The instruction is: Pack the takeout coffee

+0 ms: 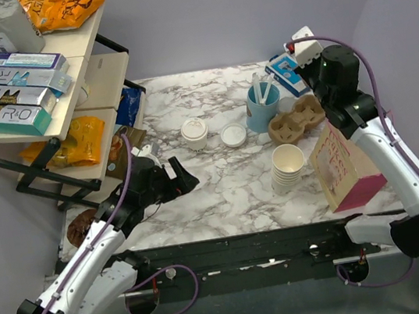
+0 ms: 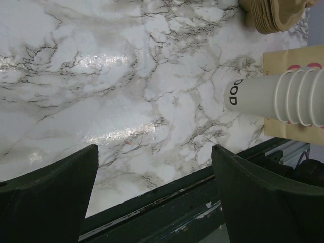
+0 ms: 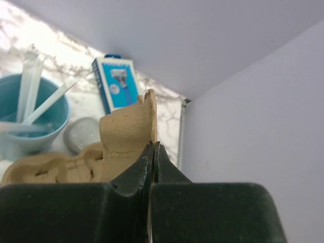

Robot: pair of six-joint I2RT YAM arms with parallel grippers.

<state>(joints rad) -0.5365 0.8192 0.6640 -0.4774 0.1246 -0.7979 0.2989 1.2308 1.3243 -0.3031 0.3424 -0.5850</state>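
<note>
The takeout coffee (image 1: pixel 194 133), a small white cup with a round white lid, stands upright at the middle of the marble table (image 1: pixel 222 190). It shows in neither wrist view. My left gripper (image 1: pixel 187 180) is open and empty, low over the table to the near left of the cup and apart from it. In the left wrist view the left gripper (image 2: pixel 154 167) has only marble and the table's front rail between its fingers. My right gripper (image 1: pixel 317 96) is at the back right. In the right wrist view the right gripper (image 3: pixel 153 147) is shut on the raised edge of a brown cardboard cup carrier (image 3: pixel 126 134).
Other cup carriers lie by a light-blue mug with white sticks (image 1: pixel 263 105). A loose white lid (image 1: pixel 233 135) lies right of the coffee. A stack of lidless cups (image 1: pixel 288 167) and a brown paper bag (image 1: pixel 345 168) stand at the near right. A shelf rack (image 1: pixel 42 95) stands at the left.
</note>
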